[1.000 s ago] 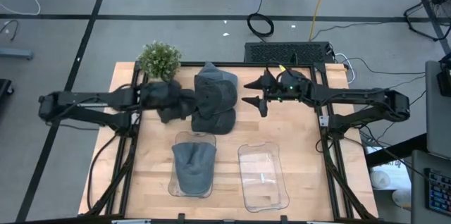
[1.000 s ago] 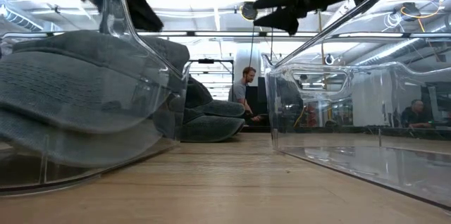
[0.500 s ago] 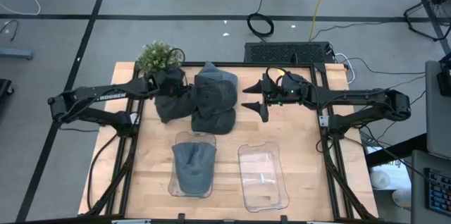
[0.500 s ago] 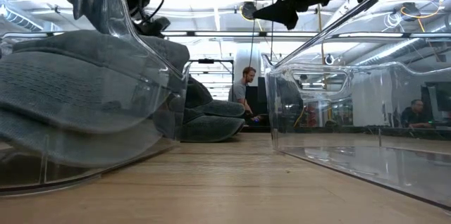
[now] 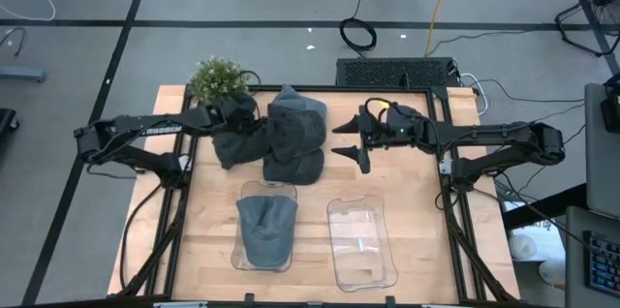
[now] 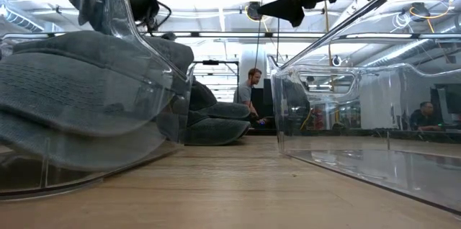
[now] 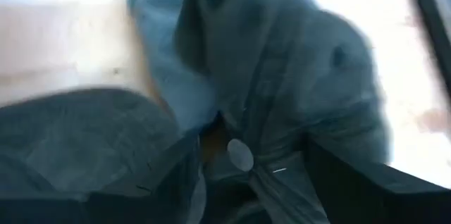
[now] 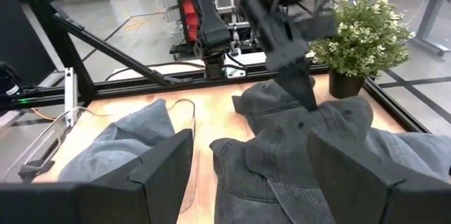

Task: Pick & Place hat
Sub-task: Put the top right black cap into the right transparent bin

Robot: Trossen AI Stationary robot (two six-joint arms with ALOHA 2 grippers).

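A dark grey hat lies on the table at the left side of a pile of grey hats. My left gripper stands open right over it, pointing down, one finger on each side of the crown and its top button. Another grey hat lies in the left clear bin. My right gripper hangs open above the table, right of the pile, with nothing between its fingers. My left gripper is open over the dark hat's crown, coming from above. Its fingers reach down to the cloth, but I cannot tell whether they touch it. The hat lies on the table.
An empty clear bin stands near the front, right of the filled one. A potted plant stands at the far left corner, close behind my left gripper. People show in the room beyond the table.
My left gripper has opened and come down over the dark hat, which already lay on the table beside the pile. The gripper has moved toward the far edge. My right gripper has shifted a little toward the near edge.
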